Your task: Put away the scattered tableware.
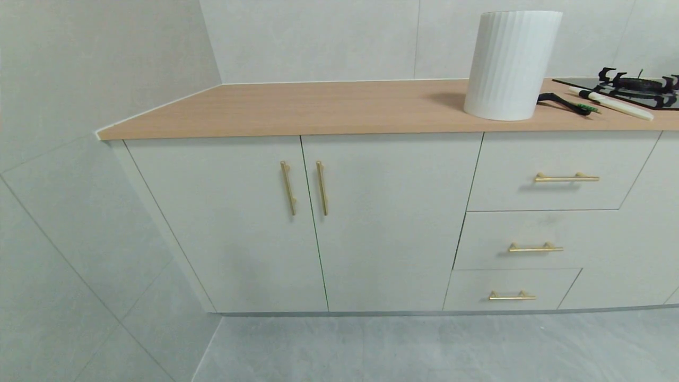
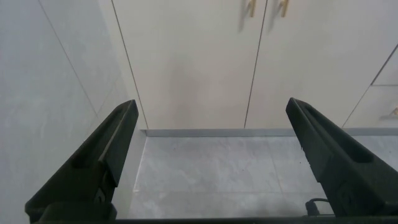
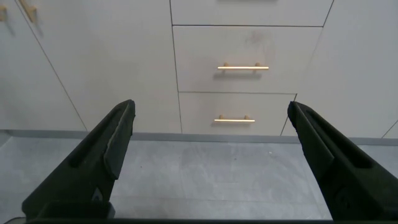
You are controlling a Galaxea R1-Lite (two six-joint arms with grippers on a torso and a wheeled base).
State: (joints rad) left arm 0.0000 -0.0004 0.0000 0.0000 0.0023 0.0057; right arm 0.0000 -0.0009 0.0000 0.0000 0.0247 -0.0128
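On the wooden countertop (image 1: 318,109) at the right stands a tall white ribbed holder (image 1: 510,64). Just past it lie a black-handled utensil with a green tip (image 1: 567,104) and a long white utensil (image 1: 618,104). My left gripper (image 2: 211,115) hangs low before the double cabinet doors (image 2: 249,62), open with nothing between its fingers. My right gripper (image 3: 211,115) hangs low before the drawers (image 3: 245,59), open and empty too.
A black stove grate (image 1: 639,85) sits at the far right of the counter. Below are two doors with gold handles (image 1: 305,188) and three drawers (image 1: 562,178). A tiled wall (image 1: 79,159) closes the left side. Grey floor (image 1: 424,350) lies in front.
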